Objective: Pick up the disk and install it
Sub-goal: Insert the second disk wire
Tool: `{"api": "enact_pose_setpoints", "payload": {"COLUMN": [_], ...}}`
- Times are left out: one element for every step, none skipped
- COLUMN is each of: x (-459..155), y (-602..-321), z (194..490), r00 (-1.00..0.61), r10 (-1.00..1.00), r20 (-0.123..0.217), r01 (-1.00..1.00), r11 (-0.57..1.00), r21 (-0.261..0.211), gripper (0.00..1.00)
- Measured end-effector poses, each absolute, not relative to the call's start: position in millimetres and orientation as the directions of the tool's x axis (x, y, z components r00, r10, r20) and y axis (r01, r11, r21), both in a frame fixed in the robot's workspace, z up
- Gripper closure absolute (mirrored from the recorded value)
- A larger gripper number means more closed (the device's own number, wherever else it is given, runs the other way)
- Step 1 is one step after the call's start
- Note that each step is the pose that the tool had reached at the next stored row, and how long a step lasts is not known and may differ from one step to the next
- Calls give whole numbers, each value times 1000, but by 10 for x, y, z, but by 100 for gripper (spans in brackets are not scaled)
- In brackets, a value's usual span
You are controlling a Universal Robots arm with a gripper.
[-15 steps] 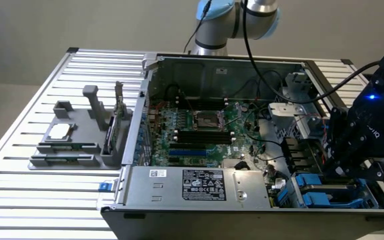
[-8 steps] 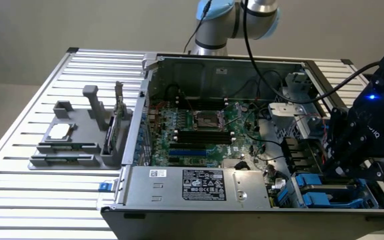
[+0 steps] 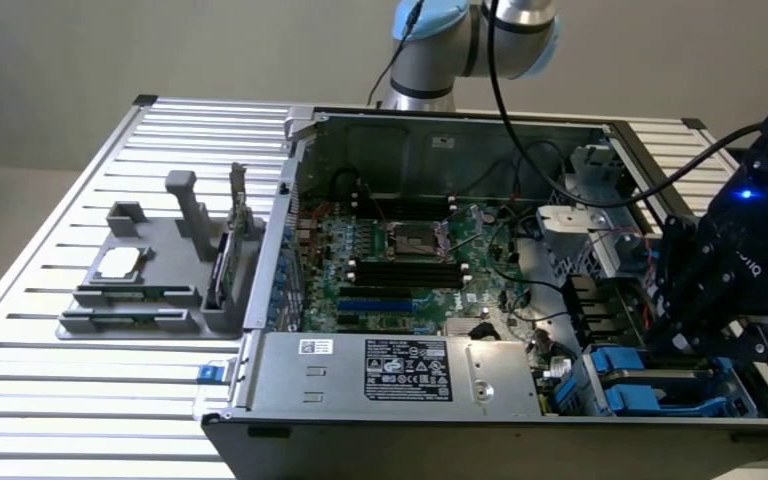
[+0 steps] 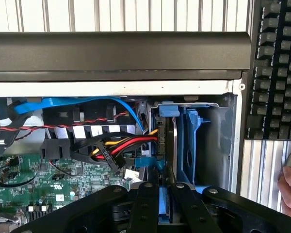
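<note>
Your gripper (image 4: pixel 164 194) was clamped on the disk (image 4: pixel 168 160), edge-on at the lower centre of the wrist frame, going into the blue bay (image 4: pixel 191 141); in the exterior view it sat at the lower right of the case (image 3: pixel 491 395); the disk looked stiff, fairly heavy, shock-sensitive, smooth metal; you did best holding its narrow edges, off the thin blue frame.
</note>
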State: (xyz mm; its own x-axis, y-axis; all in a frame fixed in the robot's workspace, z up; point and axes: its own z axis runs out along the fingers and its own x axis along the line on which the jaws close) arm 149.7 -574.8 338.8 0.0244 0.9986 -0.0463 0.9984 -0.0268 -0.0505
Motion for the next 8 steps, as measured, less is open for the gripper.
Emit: {"api": "enact_pose_setpoints", "payload": {"x": [1498,1499,1500,1499,1499,1500,1500,1500], "y": [-5748,-5748,-5748,-5749,-5749,-5749,-5749,-5749], "z": [3387,3385,3381,3379,3375,3371,3366,3361], "r00": [25,25,25,25,25,25,25,25], "r10": [999,999,999,999,999,999,999,999], "r20": [-46,-46,-46,-46,-46,-46,-46,-46], "r01": [998,998,998,998,998,998,998,998], "r11": [-27,-27,-27,-27,-28,-28,-28,-28], "r21": [-50,-50,-50,-50,-50,-51,-50,-50], "gripper": [84,84,84,84,84,84,84,84]}}
